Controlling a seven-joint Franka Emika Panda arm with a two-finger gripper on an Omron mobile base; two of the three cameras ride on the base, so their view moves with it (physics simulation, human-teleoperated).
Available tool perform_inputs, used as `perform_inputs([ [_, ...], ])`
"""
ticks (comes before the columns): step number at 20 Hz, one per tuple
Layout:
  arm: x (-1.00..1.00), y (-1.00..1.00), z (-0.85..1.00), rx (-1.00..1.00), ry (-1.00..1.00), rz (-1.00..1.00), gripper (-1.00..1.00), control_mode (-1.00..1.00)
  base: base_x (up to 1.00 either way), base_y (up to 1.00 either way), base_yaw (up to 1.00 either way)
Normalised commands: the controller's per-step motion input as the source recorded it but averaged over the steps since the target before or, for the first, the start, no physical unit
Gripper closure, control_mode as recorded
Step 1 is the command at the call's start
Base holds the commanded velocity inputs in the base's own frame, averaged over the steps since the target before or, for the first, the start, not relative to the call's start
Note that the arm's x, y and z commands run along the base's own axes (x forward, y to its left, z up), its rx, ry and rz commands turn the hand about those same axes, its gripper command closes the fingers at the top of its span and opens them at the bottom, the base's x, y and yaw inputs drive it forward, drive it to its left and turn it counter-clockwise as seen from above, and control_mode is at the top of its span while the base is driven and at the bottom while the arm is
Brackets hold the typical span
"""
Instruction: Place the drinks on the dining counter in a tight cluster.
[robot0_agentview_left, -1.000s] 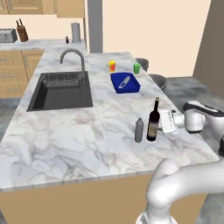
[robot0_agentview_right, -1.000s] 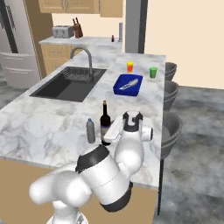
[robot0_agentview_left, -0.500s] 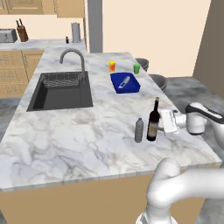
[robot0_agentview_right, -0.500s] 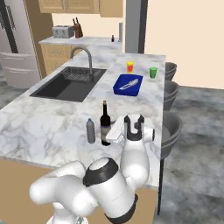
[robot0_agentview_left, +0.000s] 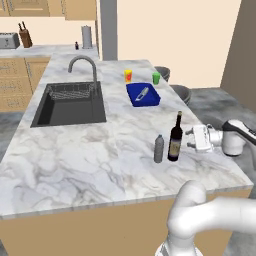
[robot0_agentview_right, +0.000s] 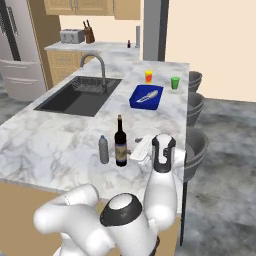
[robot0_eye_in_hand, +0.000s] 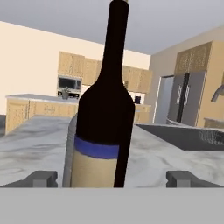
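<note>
A tall dark wine bottle (robot0_agentview_left: 175, 137) with a pale label stands upright near the right end of the marble dining counter (robot0_agentview_left: 75, 150). A small grey bottle (robot0_agentview_left: 159, 148) stands just to its left, almost touching. My gripper (robot0_agentview_left: 191, 139) lies level just right of the wine bottle, open and holding nothing. In the right base view the wine bottle (robot0_agentview_right: 120, 142), the grey bottle (robot0_agentview_right: 103, 149) and the gripper (robot0_agentview_right: 133, 151) line up the same way. The hand view has the wine bottle (robot0_eye_in_hand: 105, 122) close up between the spread fingertips (robot0_eye_in_hand: 41, 178), with the grey bottle (robot0_eye_in_hand: 69, 148) peeking out behind it.
A black sink (robot0_agentview_left: 70, 104) with a curved faucet (robot0_agentview_left: 85, 67) takes up the counter's left half. A blue dish (robot0_agentview_left: 143, 95), a yellow cup (robot0_agentview_left: 128, 75) and a green cup (robot0_agentview_left: 156, 78) sit at the far end. Stools (robot0_agentview_right: 192, 150) line the right side. A small dark bottle-like thing (robot0_agentview_left: 76, 46) stands on the back counter.
The open jaws have backed a little to the right, away from the wine bottle. Both bottles stand where they were.
</note>
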Motion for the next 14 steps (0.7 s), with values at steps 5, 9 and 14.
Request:
perform_inputs([
  [5,-0.11,-0.22,0.57,-0.12,0.2,-0.13,-1.0,-1.0,0.0,0.0,0.0],
  [9,-0.28,-0.09,0.46,-0.2,0.25,-0.2,-1.0,-1.0,0.0,0.0,0.0],
  [14,-0.5,-0.06,0.02,-0.29,0.3,-0.29,-1.0,-1.0,0.0,0.0,0.0],
])
